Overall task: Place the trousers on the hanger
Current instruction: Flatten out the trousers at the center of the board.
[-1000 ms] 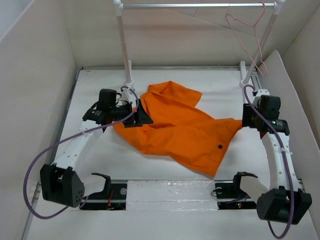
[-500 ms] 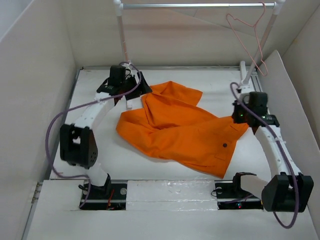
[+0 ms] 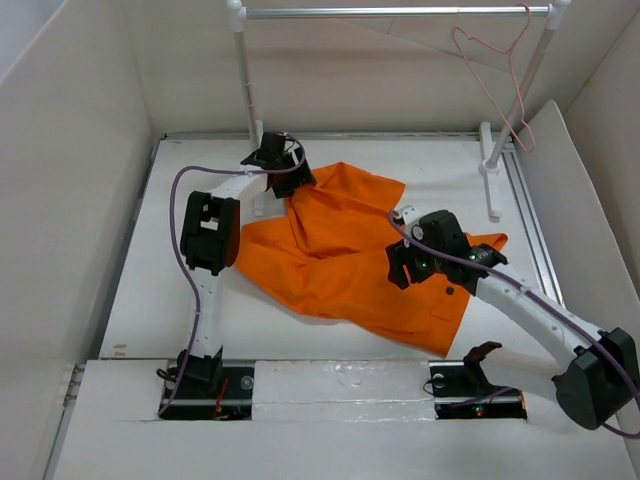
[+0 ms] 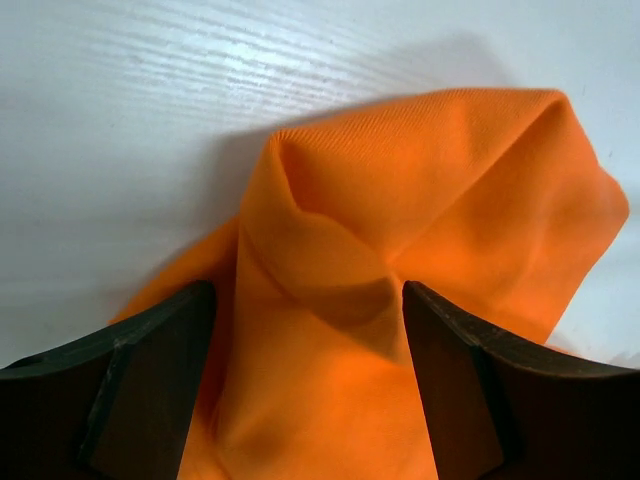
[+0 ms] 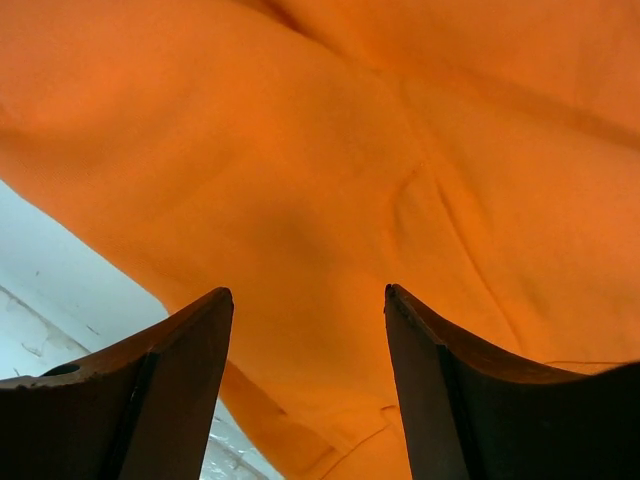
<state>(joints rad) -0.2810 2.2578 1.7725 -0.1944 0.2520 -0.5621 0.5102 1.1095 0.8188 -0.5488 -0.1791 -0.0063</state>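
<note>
The orange trousers (image 3: 350, 250) lie crumpled on the white table. The pale pink wire hanger (image 3: 497, 85) hangs by its hook from the rail at the back right, far from both grippers. My left gripper (image 3: 296, 172) is at the trousers' far left corner; in the left wrist view it (image 4: 308, 292) is open, with a raised fold of the orange cloth (image 4: 400, 200) between its fingers. My right gripper (image 3: 397, 268) hovers over the middle of the trousers; in the right wrist view it (image 5: 308, 292) is open, with the cloth (image 5: 330, 150) below it.
A silver rail (image 3: 395, 11) on two white posts (image 3: 245, 80) spans the back of the table. Beige walls close in the left, back and right sides. The right post's foot (image 3: 490, 170) stands at the back right. Both arm bases sit at the near edge.
My left arm has reached further back and right to the trousers' far left corner. My right arm has swung left from the trousers' right edge to over their middle.
</note>
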